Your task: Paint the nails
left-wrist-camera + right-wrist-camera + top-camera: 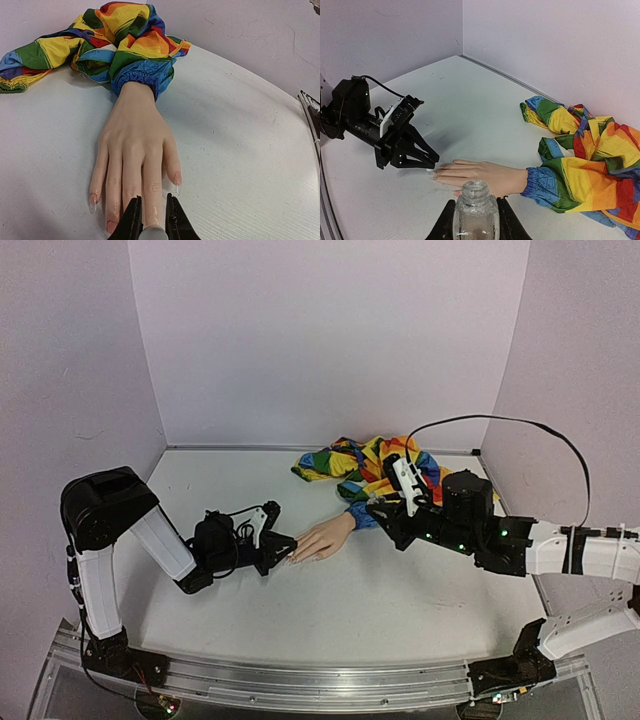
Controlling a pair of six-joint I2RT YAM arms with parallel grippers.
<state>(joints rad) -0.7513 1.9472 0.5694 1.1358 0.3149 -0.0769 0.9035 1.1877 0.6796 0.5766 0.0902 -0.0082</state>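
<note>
The peach mannequin hand [322,538] lies palm down on the table, its rainbow sleeve [370,465] behind it. In the left wrist view the hand [135,145] points toward me and several nails [177,178] show pinkish outlines. My left gripper [151,220] is shut on a grey-white brush cap [152,233] right over one middle fingertip, hiding that nail. It is at the fingertips in the top view [290,548]. My right gripper [476,225] is shut on a small clear open bottle [476,210], held near the hand's wrist side.
The bunched rainbow sleeve [590,165] spreads toward the back right corner. Lilac walls enclose the table on three sides. The left arm's black gripper [405,150] shows in the right wrist view, at the fingertips. A metal rail [300,685] runs along the near edge.
</note>
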